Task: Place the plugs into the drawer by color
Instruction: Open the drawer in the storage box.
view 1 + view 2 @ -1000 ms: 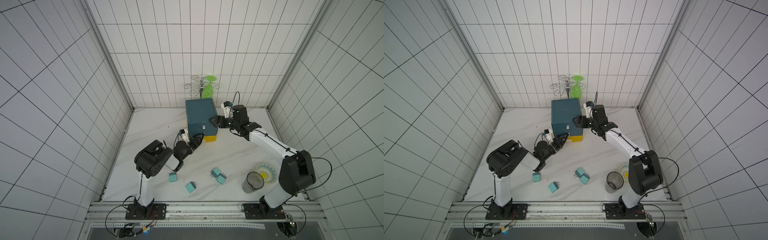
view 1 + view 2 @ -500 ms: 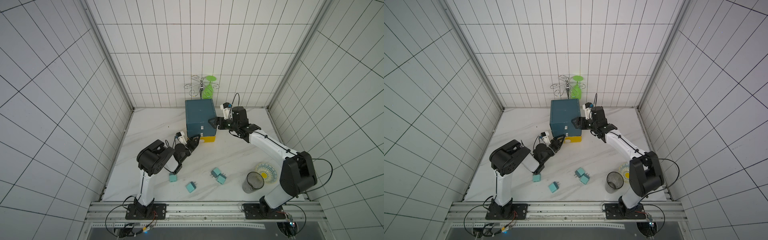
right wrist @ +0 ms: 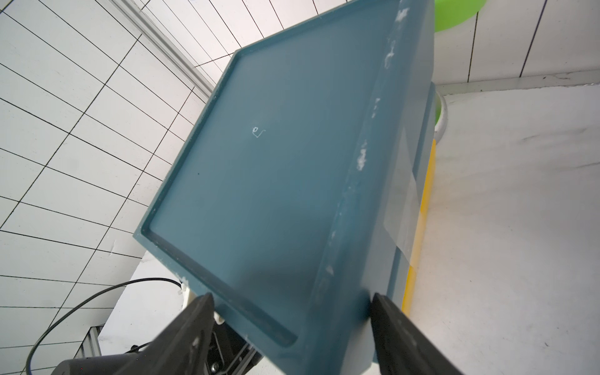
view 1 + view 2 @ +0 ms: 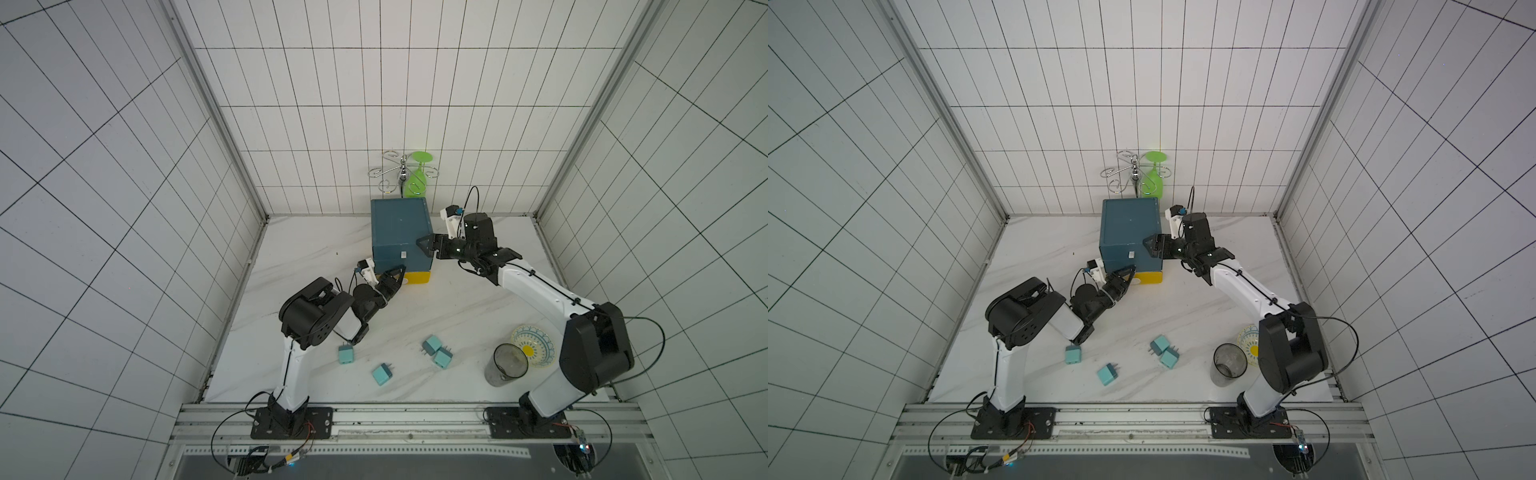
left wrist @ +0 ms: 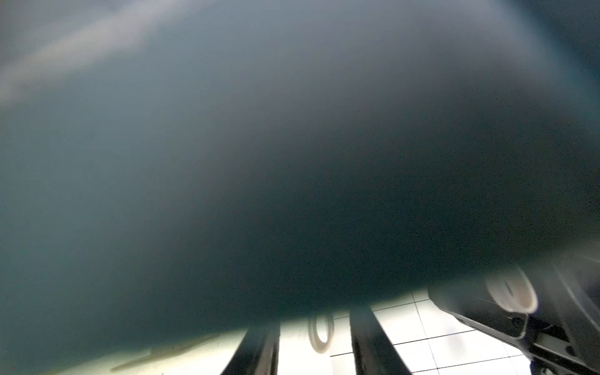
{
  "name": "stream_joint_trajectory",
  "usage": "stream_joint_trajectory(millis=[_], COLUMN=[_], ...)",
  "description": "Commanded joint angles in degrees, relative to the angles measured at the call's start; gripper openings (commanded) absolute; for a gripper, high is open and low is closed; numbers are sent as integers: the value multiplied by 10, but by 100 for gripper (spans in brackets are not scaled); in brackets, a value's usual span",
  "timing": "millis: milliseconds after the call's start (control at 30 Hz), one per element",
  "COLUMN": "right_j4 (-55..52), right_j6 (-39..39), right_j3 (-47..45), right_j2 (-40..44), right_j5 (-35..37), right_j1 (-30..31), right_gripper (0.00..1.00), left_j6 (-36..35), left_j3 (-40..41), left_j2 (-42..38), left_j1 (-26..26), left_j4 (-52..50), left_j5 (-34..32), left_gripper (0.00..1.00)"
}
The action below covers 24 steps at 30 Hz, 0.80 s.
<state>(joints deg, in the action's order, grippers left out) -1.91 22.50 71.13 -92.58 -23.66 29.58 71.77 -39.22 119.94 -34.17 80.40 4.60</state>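
1. The drawer box (image 4: pixel 401 235) (image 4: pixel 1131 232) stands at the far middle of the worktop (image 4: pixel 457 299), its front facing near. Its yellow bottom drawer (image 4: pixel 417 277) (image 4: pixel 1149 277) sticks out a little at the base.
2. A small white tab (image 4: pixel 402 254) shows on the teal front in both top views.
3. Four teal plugs lie on the near part of the worktop, well apart from the box: one at the left (image 4: pixel 345 354) (image 4: pixel 1072 355), one nearest the front edge (image 4: pixel 382 374) (image 4: pixel 1106 375), and two touching each other in the middle (image 4: pixel 432 344) (image 4: pixel 443 357).
4. The left gripper (image 4: pixel 397 276) (image 4: pixel 1127 276) is low at the box's near left front, just beside the yellow drawer. In the left wrist view (image 5: pixel 311 319) the box is a blur; the jaws stand narrowly apart with a white loop (image 5: pixel 319 334) between them, not touching it.
5. The right gripper (image 4: pixel 426 243) (image 4: pixel 1152 243) (image 3: pixel 290 295) has its jaws wide, clasping the box's near right top corner, one finger on each side.
6. A glass cup (image 4: pixel 505 365) and a patterned plate (image 4: pixel 534 347) sit near right.
7. Behind the box, a green goblet (image 4: pixel 417 178) hangs on a wire rack (image 4: pixel 388 170).
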Motion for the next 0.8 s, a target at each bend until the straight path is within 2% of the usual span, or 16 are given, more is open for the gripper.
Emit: stream_joint_trajectory(millis=[0, 67, 167, 367, 533, 700, 767], right_j4=[-24, -47, -74, -95, -98, -99, -111], right_j6=[-13, -24, -32, -28, -18, -10, -16], right_j3=[-10, 1, 13, 18, 23, 30, 36], right_j2=[-5, -11, -18, -19, -12, -14, -17], right_j5=[-31, -33, -46, -57, -64, -63, -58], right_j1=[2, 0, -5, -14, -14, -14, -14], right_gripper=[79, 79, 78, 78, 78, 78, 78], left_j6=[-7, -9, -8, -18, -29, -15, -30], left_j3=[-18, -27, -34, 64, 164, 199, 216], left_j2=[14, 14, 16, -41, -95, -107, -119], left_j1=[9, 14, 13, 8, -23, -35, -55], left_j4=[5, -6, -18, 5, 6, 6, 5], left_j5=[11, 27, 44, 58, 71, 101, 80], left_gripper=[33, 26, 0, 0, 0, 0, 0])
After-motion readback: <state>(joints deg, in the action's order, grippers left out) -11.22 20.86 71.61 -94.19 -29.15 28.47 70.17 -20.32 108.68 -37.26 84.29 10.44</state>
